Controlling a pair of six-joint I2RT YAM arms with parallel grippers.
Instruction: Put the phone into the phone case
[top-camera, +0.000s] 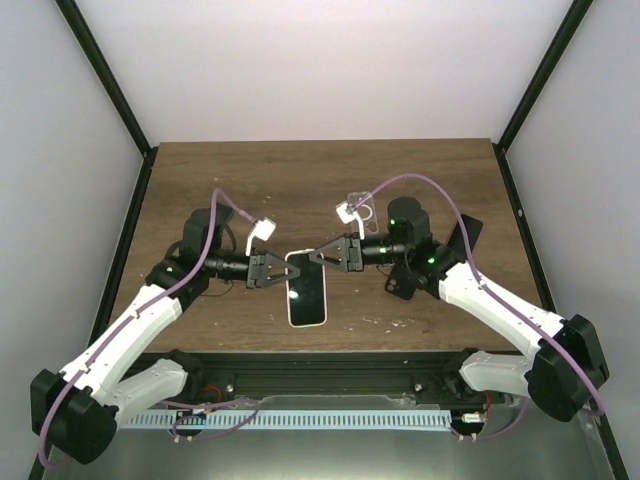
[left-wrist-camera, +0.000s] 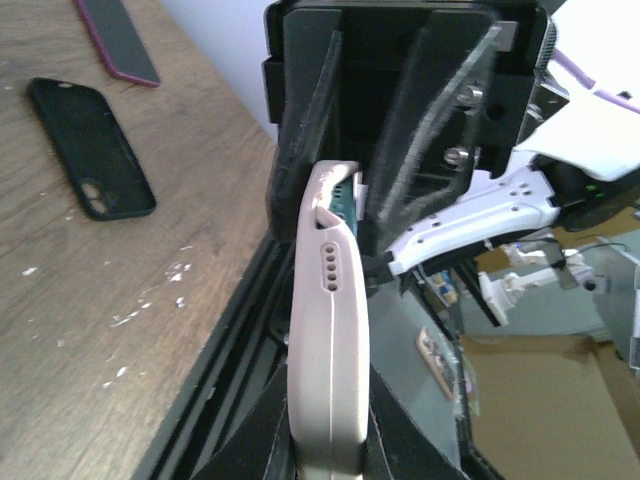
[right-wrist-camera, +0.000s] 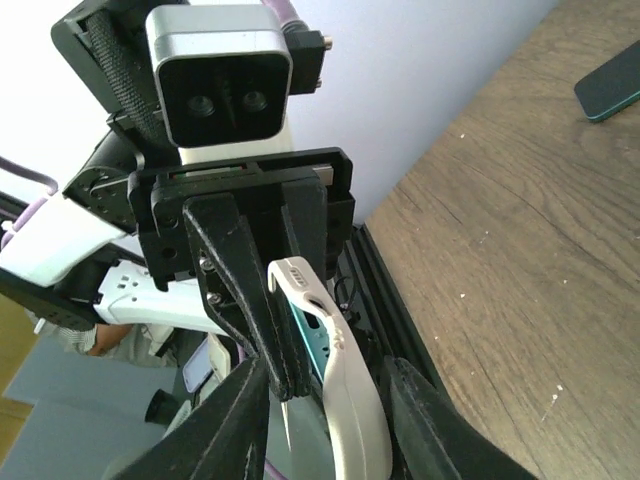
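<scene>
You're seating the phone (top-camera: 308, 292): the left gripper (top-camera: 285, 271) clamps the phone case (left-wrist-camera: 325, 350), the right gripper (top-camera: 314, 257) straddles it, hold unclear, so next squeeze that corner home.

Top view bright, even, diffuse; back wall (top-camera: 320, 60) nearly washed out; shadows on table (top-camera: 200, 180) faint; wrist views dimmer; near fingers (right-wrist-camera: 240, 420) blurred; background beyond table edge out of focus.

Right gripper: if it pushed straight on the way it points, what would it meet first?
The phone, whose top end sits between its jaws; just beyond that, probably the left gripper facing it.
</scene>
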